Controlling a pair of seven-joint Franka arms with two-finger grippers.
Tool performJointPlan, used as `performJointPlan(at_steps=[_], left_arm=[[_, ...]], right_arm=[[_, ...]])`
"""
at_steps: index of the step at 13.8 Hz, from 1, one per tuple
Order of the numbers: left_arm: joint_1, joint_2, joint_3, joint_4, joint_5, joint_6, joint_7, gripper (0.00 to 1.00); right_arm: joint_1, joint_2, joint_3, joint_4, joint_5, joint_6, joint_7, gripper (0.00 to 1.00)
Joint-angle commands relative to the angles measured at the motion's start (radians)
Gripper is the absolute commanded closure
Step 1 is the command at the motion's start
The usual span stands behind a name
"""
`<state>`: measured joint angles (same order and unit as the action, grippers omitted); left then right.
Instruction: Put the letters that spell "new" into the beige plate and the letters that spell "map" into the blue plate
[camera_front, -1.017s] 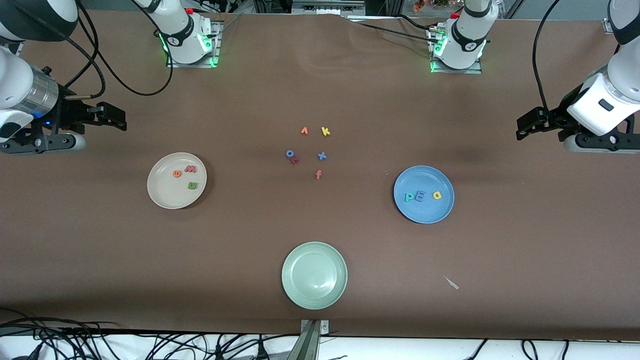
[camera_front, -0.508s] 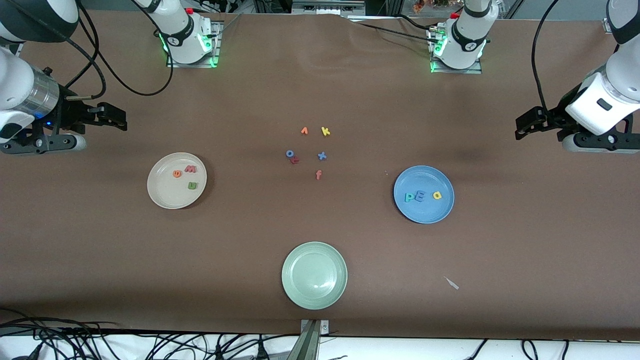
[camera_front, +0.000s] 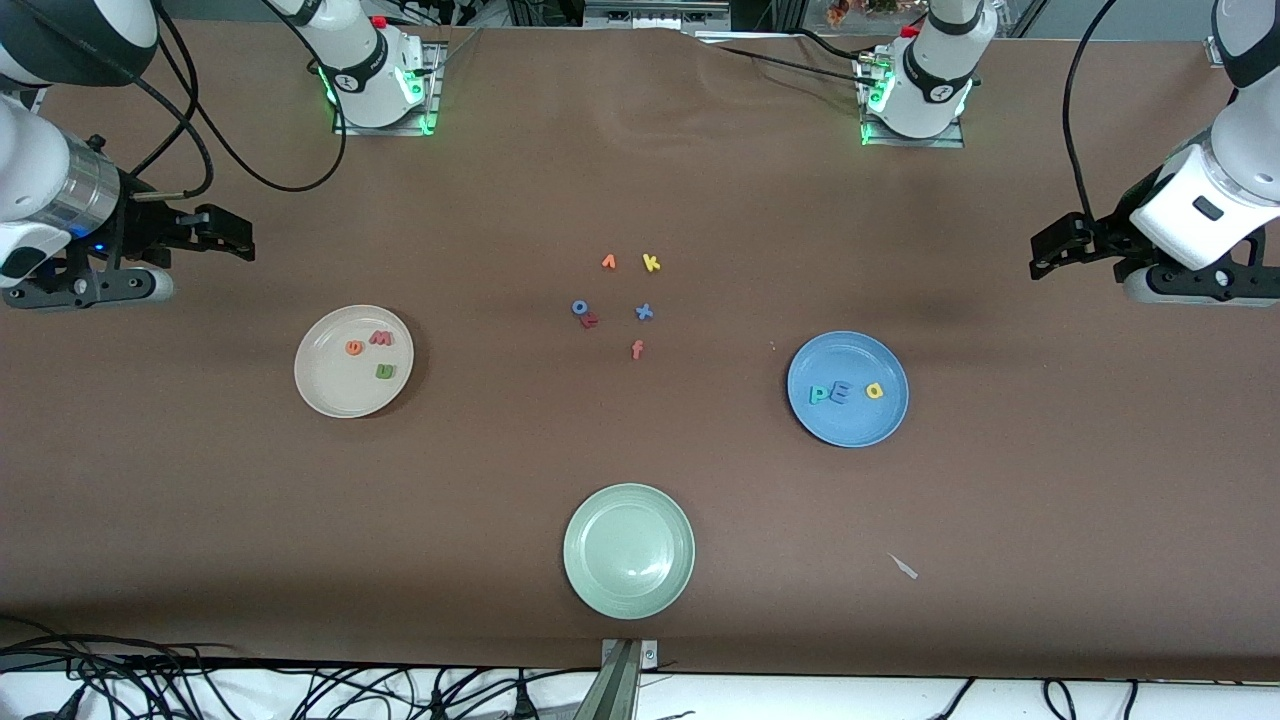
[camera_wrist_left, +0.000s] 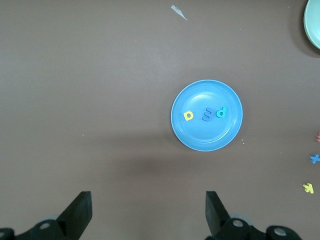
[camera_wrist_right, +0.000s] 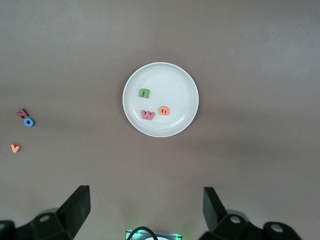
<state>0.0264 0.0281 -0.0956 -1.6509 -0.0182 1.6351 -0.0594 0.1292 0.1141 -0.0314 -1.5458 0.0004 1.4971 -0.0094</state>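
Note:
The beige plate (camera_front: 330, 392) lies toward the right arm's end and holds the green n (camera_front: 385, 371), the orange e (camera_front: 354, 347) and the pinkish-red w (camera_front: 381, 338). Toward the left arm's end, the blue plate (camera_front: 850, 426) carries the teal p (camera_front: 820, 394), the blue e (camera_front: 840, 394) and the yellow a (camera_front: 875, 391). My right gripper (camera_front: 228, 233) hangs open and empty above bare table near the beige plate (camera_wrist_right: 170, 80). My left gripper (camera_front: 1055, 248) is likewise open and empty, raised over bare table beside the blue plate (camera_wrist_left: 207, 140).
A pale green plate (camera_front: 628, 592) sits nearest the front camera. Loose letters lie mid-table: a small orange letter (camera_front: 608, 262), yellow k (camera_front: 651, 263), blue o (camera_front: 579, 307), dark red letter (camera_front: 590, 320), blue x (camera_front: 644, 312), orange f (camera_front: 637, 349). A white scrap (camera_front: 904, 566) lies nearer the camera than the blue plate.
Both arms have crept very slightly; plates and letters have not moved, and both grippers stay open.

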Motion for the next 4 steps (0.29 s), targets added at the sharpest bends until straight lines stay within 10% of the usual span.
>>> performJointPlan(at_steps=[1,4], left_arm=[[0.014,-0.014,-0.012,0.005,-0.008,-0.018,0.007,0.0],[0.014,-0.017,-0.012,0.005,-0.009,-0.018,0.009,0.0]], right_arm=[[-0.006,-0.001,0.002,0.004,0.003,-0.021,-0.017,0.0],[-0.006,-0.001,0.002,0.004,0.003,-0.021,-0.015,0.0]])
